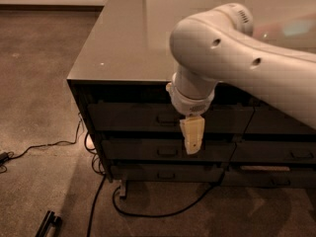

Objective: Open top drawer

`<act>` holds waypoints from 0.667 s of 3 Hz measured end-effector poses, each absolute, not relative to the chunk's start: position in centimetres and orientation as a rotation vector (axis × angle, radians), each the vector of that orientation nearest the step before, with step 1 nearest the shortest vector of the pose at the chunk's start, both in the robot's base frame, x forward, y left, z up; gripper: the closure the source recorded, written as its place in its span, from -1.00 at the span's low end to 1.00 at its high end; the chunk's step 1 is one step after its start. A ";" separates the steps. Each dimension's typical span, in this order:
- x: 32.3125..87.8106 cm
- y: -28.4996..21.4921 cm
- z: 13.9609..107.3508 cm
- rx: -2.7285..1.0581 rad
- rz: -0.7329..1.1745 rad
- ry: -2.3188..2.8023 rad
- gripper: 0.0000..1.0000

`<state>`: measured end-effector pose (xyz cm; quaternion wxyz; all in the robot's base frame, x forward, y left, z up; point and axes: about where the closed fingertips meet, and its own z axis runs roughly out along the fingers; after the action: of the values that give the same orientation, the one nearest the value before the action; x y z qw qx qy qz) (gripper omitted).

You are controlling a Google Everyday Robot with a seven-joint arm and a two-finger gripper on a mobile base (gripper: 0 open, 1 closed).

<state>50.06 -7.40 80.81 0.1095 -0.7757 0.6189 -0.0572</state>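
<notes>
The top drawer (128, 116) is the wide dark front just under the cabinet's glossy top (123, 43), in the left stack, and it sits flush and shut. Its small pull (165, 118) shows just left of my arm. My gripper (191, 138) hangs pointing down from the white wrist (190, 95), in front of the drawer fronts. It is slightly right of the pull, and its cream tip reaches down over the middle drawer (148, 150).
A bottom drawer (158, 174) lies below, and a second drawer stack (281, 152) stands to the right. Cables (54, 144) trail over the floor at the cabinet's left foot and under it. A black bar-shaped object (47, 224) lies at the bottom left.
</notes>
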 end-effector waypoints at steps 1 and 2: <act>51.3 -6.7 78.4 -2.317 -0.192 1.853 -1.00; 53.0 -6.1 76.7 -2.334 -0.228 1.906 -1.00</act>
<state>53.04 -6.11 76.66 0.0596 -0.7709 0.6296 -0.0753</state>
